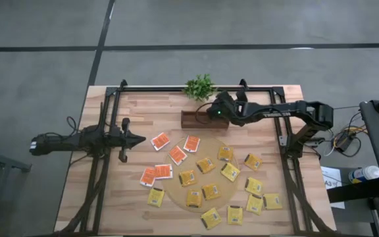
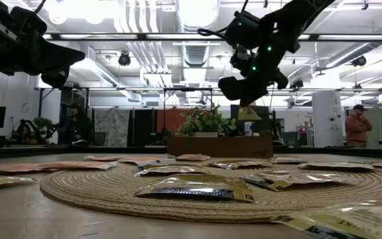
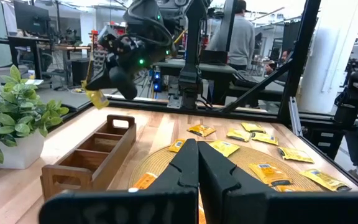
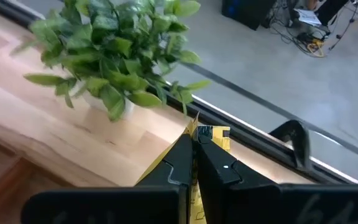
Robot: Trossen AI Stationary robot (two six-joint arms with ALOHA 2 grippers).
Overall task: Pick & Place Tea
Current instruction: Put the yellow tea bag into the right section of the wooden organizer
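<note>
Spanning most of the high view, the wooden table (image 1: pixel 110 197) is framed by dark rails along its left, right and far edges, and its bare boards on the left half leave the widest open room. The round woven mat (image 1: pixel 178 195) lies right of centre toward the near edge, carrying several yellow tea packets (image 1: pixel 210 191), with more of them spilling off it toward the table's right and near edges. A cluster of orange-red tea packets (image 1: pixel 177 155) sits just off the mat's left rim. The wooden compartment tray (image 3: pixel 86 158) lies near the far edge, beside the potted plant (image 1: pixel 199 86), which stands right at that edge.

The right gripper (image 3: pixel 98 90) hangs above the tray's right end, clear of the table, its fingers clamped on a held yellow tea packet (image 4: pixel 211 136) that dangles below them. The left gripper (image 1: pixel 139 139) waits over the bare left side of the table, well apart from the packets, with its fingers pressed together and nothing between them.
</note>
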